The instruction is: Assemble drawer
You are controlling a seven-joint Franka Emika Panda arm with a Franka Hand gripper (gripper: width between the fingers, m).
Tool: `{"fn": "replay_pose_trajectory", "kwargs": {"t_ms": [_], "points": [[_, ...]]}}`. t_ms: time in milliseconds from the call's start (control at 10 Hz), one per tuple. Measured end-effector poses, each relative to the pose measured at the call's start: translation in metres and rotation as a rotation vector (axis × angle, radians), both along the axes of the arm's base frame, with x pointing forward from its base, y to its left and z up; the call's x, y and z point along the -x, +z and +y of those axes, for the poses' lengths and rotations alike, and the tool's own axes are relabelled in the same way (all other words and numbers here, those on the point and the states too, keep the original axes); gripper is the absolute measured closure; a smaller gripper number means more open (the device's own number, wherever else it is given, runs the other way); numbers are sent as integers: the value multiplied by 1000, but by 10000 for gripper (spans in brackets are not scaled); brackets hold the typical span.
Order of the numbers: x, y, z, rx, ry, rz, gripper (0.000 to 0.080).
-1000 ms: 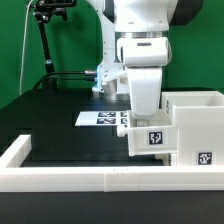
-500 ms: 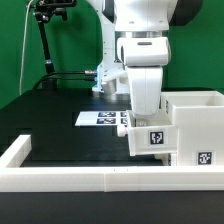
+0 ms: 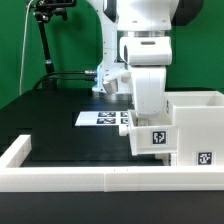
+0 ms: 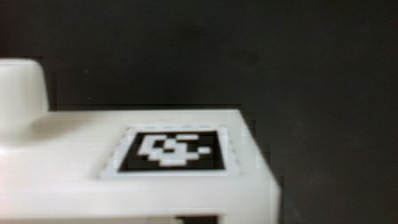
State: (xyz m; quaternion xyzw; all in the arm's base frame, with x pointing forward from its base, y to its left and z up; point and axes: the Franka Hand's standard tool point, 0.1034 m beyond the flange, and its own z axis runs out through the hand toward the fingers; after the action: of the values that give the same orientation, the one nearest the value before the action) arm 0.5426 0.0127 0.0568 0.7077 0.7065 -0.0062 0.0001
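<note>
The drawer case (image 3: 196, 120), a tall white hollow box with a tag low on its front, stands at the exterior view's right. A small white tray (image 3: 152, 142) with a black-and-white tag sits right against the case's left side. My gripper (image 3: 148, 124) comes straight down onto this tray. Its fingertips are hidden behind the tray's wall, and it appears shut on the tray. In the wrist view a white surface with a black-and-white tag fills the lower part. No fingers show there. The second tray is out of view.
The marker board (image 3: 100, 118) lies flat on the black table behind the tray. The low white border wall (image 3: 80, 179) runs along the front and up the exterior view's left side. A black stand with cables (image 3: 45, 45) rises at the back left.
My gripper and the small tray have stayed in place.
</note>
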Motion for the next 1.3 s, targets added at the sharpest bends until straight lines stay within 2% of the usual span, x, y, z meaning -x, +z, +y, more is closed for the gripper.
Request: {"fn": "replay_pose_trajectory", "kwargs": {"t_ms": [200,400,500,600,700,800,900,1000,1100,1300], "points": [[0,0,-1,0,-1,0,755],[0,2,0,0,-3,-3,366],[0,7,0,1,-6,-10,366],[-1,15,0,4,-7,-15,213],[-1,24,-1,8,-7,-16,213],[-2,35,-2,14,-8,-18,160],[-4,46,-6,19,-13,-25,152],[-5,52,-13,23,-12,-33,152],[-4,55,-26,27,-2,-37,150],[2,47,-49,28,22,-18,151]]}}
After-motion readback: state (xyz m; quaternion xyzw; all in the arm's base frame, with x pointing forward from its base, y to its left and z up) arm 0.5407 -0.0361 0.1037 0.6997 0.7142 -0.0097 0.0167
